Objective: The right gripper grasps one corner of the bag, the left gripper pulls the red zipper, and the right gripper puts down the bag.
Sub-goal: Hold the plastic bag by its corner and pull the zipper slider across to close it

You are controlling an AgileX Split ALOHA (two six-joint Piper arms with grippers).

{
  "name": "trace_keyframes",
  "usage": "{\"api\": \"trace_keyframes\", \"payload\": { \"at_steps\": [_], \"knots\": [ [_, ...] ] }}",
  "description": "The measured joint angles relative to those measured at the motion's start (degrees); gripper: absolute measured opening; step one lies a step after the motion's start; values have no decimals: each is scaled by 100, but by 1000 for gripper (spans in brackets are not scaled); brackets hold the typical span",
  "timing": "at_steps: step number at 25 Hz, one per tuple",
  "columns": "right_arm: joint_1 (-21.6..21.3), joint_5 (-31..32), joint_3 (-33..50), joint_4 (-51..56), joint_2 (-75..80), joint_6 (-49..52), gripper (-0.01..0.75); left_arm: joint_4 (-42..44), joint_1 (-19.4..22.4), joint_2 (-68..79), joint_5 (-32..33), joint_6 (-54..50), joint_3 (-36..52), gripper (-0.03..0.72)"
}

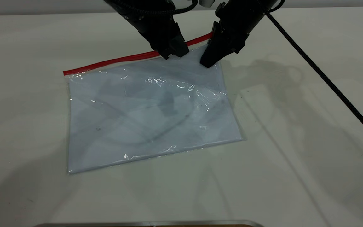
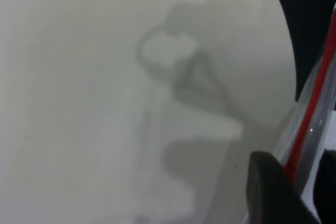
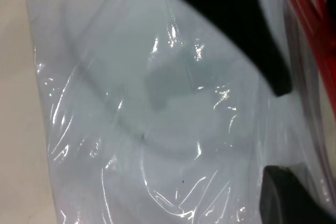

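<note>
The left gripper [image 1: 169,53], a matte black claw with tapered fingers and a braided cable sleeve, has its tips down on the red zipper [image 1: 121,60], past the middle of the strip toward the right-hand end. In the left wrist view one rounded black fingertip [image 2: 273,190] lies against the glossy red strip [image 2: 310,114], but whether the fingers are clamped on it or only resting there I cannot tell.

Just to its right, the right gripper [image 1: 211,58], also smooth black plastic with pointed fingers, holds up the bag's far right corner [image 1: 211,45], where the red strip ends. The right wrist view shows its fingers [image 3: 294,203] closed, with crinkled clear film between them.

Outward from both claws, the bag [image 1: 150,110] lies flat: a rectangular pouch of thin clear plastic, wrinkled and throwing bright glints, with white paper showing through. The red strip runs along its far long edge, away from the left gripper to the bag's left corner.

From the right gripper a thin black cable [image 1: 326,78] runs diagonally over the table [image 1: 310,157] to the right edge. The table is smooth, matte, off-white, crossed by soft grey arm shadows. A metallic edge [image 1: 150,223] shows along the near side.
</note>
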Motion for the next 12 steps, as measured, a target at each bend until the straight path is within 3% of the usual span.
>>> {"api": "trace_keyframes", "payload": {
  "at_steps": [6, 12],
  "knots": [
    [0, 0, 0, 0, 0, 7, 33, 0, 0, 0, -58, 127, 0, 116],
    [0, 0, 0, 0, 0, 235, 33, 0, 0, 0, -64, 163, 0, 59]
  ]
}}
